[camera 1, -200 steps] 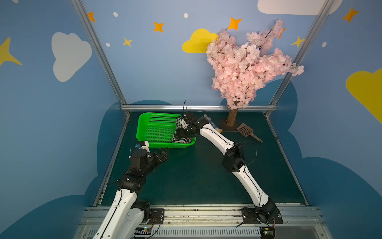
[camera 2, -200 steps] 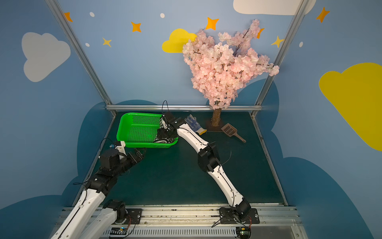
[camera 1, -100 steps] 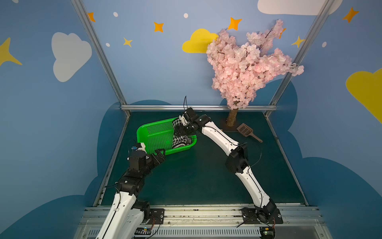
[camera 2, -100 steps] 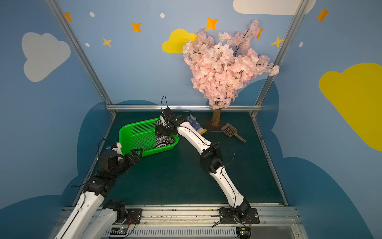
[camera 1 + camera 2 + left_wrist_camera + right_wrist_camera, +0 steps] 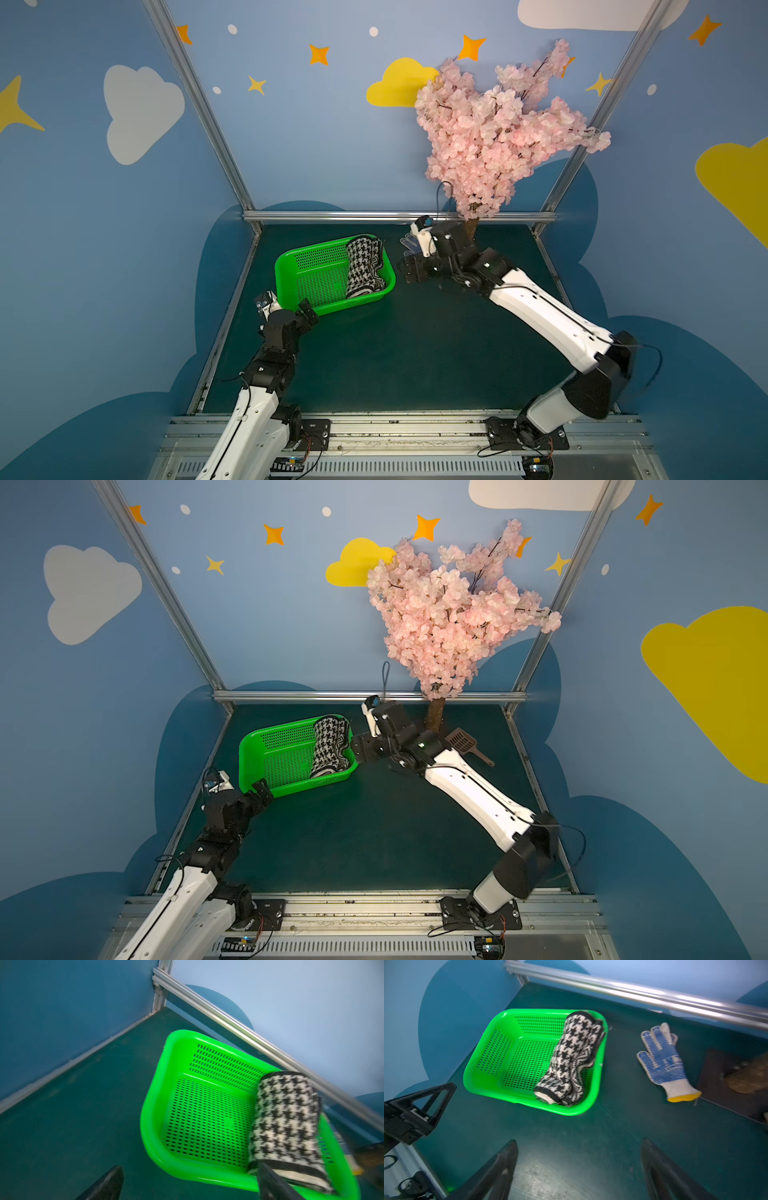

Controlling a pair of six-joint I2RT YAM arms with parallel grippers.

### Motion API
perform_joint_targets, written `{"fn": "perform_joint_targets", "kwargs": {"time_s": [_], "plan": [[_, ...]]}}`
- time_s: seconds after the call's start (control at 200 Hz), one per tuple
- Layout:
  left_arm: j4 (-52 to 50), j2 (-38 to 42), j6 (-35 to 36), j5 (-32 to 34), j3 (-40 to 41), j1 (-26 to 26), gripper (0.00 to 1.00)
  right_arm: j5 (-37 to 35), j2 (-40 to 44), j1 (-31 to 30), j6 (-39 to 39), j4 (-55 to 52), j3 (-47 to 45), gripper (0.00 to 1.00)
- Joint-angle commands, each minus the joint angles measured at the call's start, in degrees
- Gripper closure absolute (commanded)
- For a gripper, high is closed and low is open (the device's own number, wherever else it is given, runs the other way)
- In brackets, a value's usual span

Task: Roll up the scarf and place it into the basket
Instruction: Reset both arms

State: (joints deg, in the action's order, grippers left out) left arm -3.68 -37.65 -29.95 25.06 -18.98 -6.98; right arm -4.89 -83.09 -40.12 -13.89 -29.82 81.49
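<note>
The green basket lies skewed at the back left of the dark mat. Rolled up, the houndstooth scarf rests inside along the basket's right end wall. My right gripper hangs open and empty just right of the basket, above bare mat. My left gripper stands open at the basket's front left corner. In the left wrist view the basket's near rim lies between its fingers, with nothing gripped.
A white-and-blue dotted glove lies on the mat right of the basket, behind my right gripper. A pink blossom tree stands at the back right, with a brown scoop beside its trunk. A metal rail bounds the back edge.
My right gripper has come out of the basket and drawn back to the right, leaving the scarf inside. The basket has turned and settled skewed on the mat. The left arm has barely moved.
</note>
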Motion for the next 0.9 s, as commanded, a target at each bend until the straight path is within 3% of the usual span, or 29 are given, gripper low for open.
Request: {"fn": "perform_joint_targets", "kwargs": {"time_s": [0.0,0.125,0.295,0.38,0.481,0.566,0.631,0.706,0.896], "plan": [[12.8,-0.2,11.0,5.5,1.9,0.3,0.00,-3.0,8.3,7.1,2.4,5.8,-12.5,0.08],[25.0,-5.3,18.3,4.2,5.7,0.2,0.00,-1.9,20.0,15.4,5.9,12.4,-26.9,0.08],[44.7,-21.1,23.7,-2.4,10.2,0.3,0.00,-6.3,31.3,22.4,12.3,26.9,-45.4,0.08],[63.7,-32.2,27.5,-4.1,12.7,0.2,0.00,-10.1,33.4,25.6,10.9,26.8,-48.6,0.04],[74.2,-42.3,31.6,-3.9,11.6,0.3,0.00,-15.7,35.0,28.6,9.0,27.5,-51.8,0.02],[83.3,-51.5,31.4,-3.9,11.1,0.5,0.00,-11.4,37.8,31.4,9.4,33.8,-57.2,0.02],[80.7,-54.6,33.6,-9.4,8.7,0.5,0.00,-8.9,38.9,32.7,10.4,41.8,-62.1,0.02],[83.8,-57.3,34.2,-7.7,8.2,0.2,0.00,-9.7,35.2,33.7,10.6,51.5,-66.3,0.02],[74.9,-54.9,33.2,-6.6,5.2,0.4,0.00,-7.7,18.3,34.4,11.6,54.7,-61.9,0.02]]}}
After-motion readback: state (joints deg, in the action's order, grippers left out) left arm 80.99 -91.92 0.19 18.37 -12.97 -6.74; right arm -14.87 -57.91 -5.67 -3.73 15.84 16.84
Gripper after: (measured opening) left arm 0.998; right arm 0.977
